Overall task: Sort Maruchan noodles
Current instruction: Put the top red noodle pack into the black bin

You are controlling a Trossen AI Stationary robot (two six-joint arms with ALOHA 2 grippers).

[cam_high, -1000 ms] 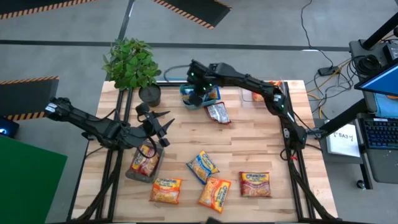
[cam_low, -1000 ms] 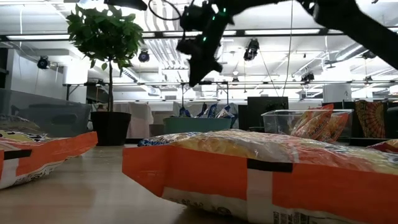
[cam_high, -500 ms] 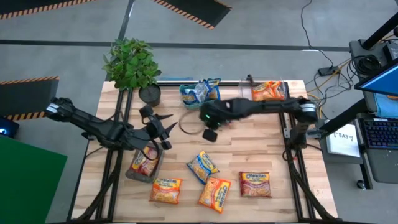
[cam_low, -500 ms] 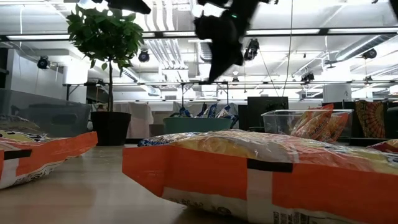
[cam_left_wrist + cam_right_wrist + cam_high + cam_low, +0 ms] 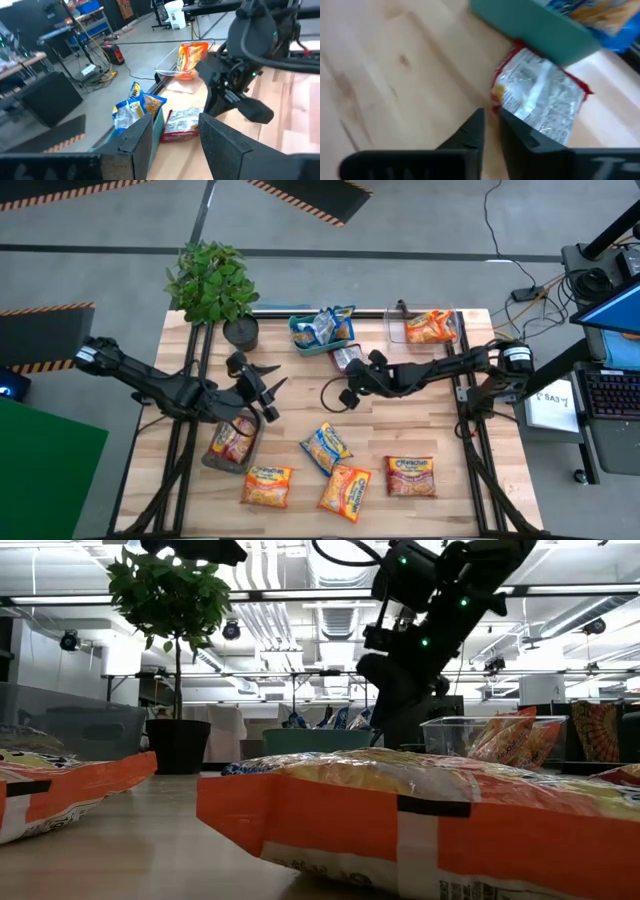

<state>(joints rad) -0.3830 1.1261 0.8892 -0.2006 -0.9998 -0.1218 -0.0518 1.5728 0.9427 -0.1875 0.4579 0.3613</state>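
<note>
A red packet point(image 5: 345, 358) point(image 5: 540, 105) lies flat on the table against the near side of the teal tray point(image 5: 300, 340), which holds blue packets point(image 5: 322, 325). My right gripper point(image 5: 348, 395) point(image 5: 492, 125) hangs low just short of the red packet, with a narrow gap between its fingers and nothing in it. My left gripper point(image 5: 262, 385) point(image 5: 175, 140) hovers open and empty beyond and to the right of a grey bin point(image 5: 215, 462) that holds a red-pink packet point(image 5: 233, 442). Several orange and red packets lie near the front edge point(image 5: 325, 448) point(image 5: 267, 485) point(image 5: 345, 490) point(image 5: 410, 477).
A clear bin point(image 5: 400, 336) with orange packets point(image 5: 430, 327) stands at the far right. A potted plant point(image 5: 212, 285) stands at the far left corner. Bare wood lies between the two grippers and along the table's middle.
My right gripper has swung from above the teal tray toward the table's near edge and down, and now hangs low over the table's middle beside the red packet. The red packet and the other packets have stayed put.
</note>
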